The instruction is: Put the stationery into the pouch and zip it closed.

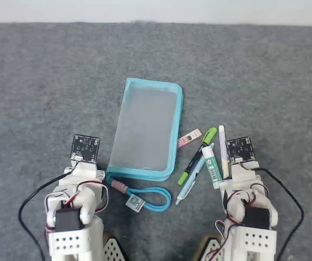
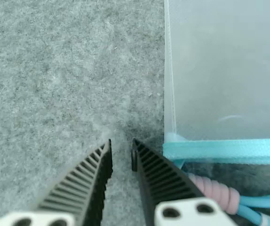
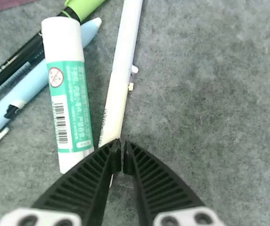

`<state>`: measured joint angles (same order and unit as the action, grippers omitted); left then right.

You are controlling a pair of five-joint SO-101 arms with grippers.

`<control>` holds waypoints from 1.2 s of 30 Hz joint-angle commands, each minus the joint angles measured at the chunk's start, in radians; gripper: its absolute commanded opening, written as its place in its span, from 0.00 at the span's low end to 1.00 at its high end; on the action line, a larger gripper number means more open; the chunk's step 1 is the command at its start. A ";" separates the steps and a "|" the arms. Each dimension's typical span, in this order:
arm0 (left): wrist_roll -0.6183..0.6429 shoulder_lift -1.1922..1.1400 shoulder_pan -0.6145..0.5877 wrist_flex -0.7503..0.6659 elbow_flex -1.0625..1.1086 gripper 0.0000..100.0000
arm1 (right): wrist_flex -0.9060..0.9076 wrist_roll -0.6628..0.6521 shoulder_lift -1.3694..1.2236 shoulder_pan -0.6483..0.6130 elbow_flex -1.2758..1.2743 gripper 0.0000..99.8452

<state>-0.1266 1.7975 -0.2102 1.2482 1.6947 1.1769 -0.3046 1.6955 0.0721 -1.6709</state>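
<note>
A translucent pouch (image 1: 145,128) with a teal zipper edge lies flat mid-table, its teal strap loop (image 1: 151,197) curling off the near corner. To its right lie a pink eraser (image 1: 189,138), a green-and-black pen (image 1: 197,155), a light blue pen (image 1: 193,179), a glue stick (image 1: 212,165) and a white pen (image 1: 222,149). My left gripper (image 2: 121,148) hovers over bare carpet beside the pouch's (image 2: 224,70) near corner, open by a narrow gap and empty. My right gripper (image 3: 121,150) is shut and empty, its tips just over the near end of the white pen (image 3: 120,80), beside the glue stick (image 3: 69,94).
Grey carpet (image 1: 47,81) covers the table. The left arm (image 1: 82,179) stands at the pouch's near left, the right arm (image 1: 244,179) just right of the pens. A pink beaded piece (image 2: 212,188) joins the strap to the pouch. Open carpet lies beyond and beside the pouch.
</note>
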 commanded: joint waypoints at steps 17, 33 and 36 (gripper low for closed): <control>-0.017 0.006 -0.002 0.005 -0.008 0.07 | 0.004 0.014 0.010 0.002 -0.014 0.01; -0.247 0.006 -0.152 -0.071 -0.008 0.07 | -0.047 0.015 0.010 -0.073 -0.018 0.01; -0.373 0.002 -0.322 -0.129 -0.008 0.07 | -0.101 0.012 0.010 -0.099 -0.015 0.01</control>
<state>-0.3813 1.7975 -0.3897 1.1884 1.6947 1.1308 -0.3030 1.6955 -0.0092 -1.6709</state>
